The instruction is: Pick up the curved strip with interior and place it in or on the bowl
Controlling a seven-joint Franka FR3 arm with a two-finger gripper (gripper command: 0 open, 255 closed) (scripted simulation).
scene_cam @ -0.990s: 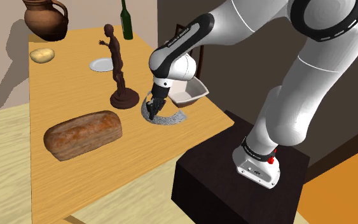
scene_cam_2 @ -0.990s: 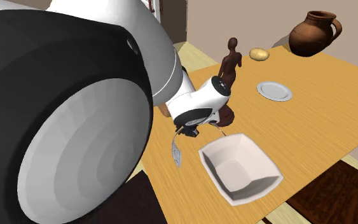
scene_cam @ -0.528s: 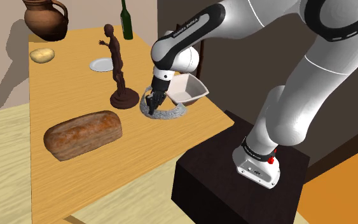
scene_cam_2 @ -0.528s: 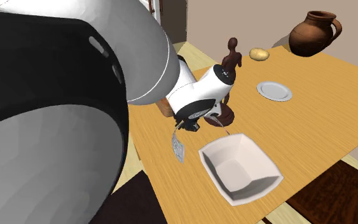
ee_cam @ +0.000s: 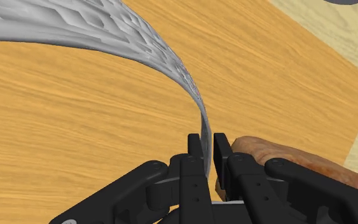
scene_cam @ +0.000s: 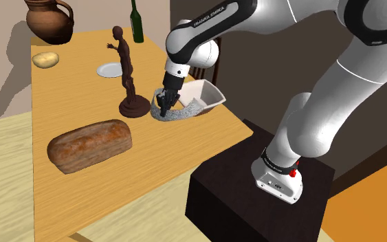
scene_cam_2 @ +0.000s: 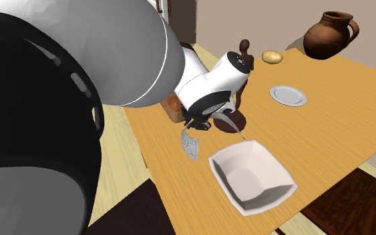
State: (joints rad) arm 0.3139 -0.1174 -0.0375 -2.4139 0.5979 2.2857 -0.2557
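Pincer (ee_cam: pixel 203 143) clenched edge-on over the middle of the thin grey curved strip (ee_cam: pixel 139 38). Strip appears just clear of the worktop (scene_cam: pixel 75 89), at 8 o'clock of the white bowl (scene_cam: pixel 211 97) in the shoulder view. Likely light and stiff; a mid-curve grip may let it swivel.

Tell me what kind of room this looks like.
Likely a dining room or kitchen in a house. A wooden table carries a loaf, a plate and a white bowl, with a brown jug and a green bottle at its far end.
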